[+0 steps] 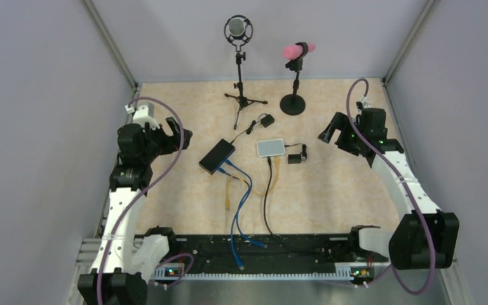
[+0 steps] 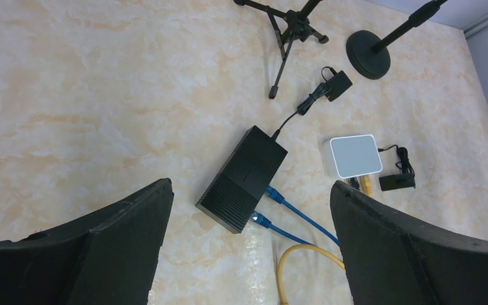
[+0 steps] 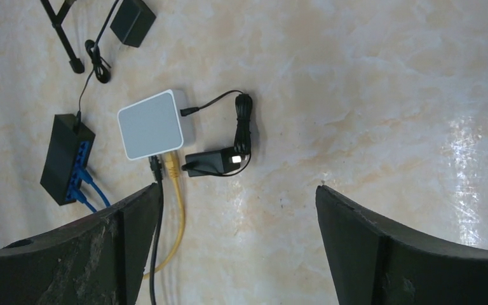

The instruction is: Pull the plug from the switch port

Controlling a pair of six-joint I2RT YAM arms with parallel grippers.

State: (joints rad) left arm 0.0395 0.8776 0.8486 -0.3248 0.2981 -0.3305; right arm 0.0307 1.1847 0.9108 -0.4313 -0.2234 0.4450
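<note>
A black network switch (image 1: 216, 156) lies mid-table, also in the left wrist view (image 2: 242, 180) and the right wrist view (image 3: 66, 159). Two blue plugs (image 2: 262, 220) with blue cables (image 1: 237, 210) sit in its ports on the near side. My left gripper (image 1: 183, 138) is open and empty, raised left of the switch; in its wrist view (image 2: 251, 190) the switch lies between the fingers. My right gripper (image 1: 328, 135) is open and empty, raised right of the white box (image 1: 271, 147).
The white box (image 3: 151, 124) holds a yellow cable (image 3: 176, 203) and a black cable (image 1: 267, 200). A black adapter (image 3: 211, 162) lies beside it, another (image 2: 338, 84) behind. A microphone tripod (image 1: 240, 95) and a round-base stand (image 1: 293, 103) are at the back.
</note>
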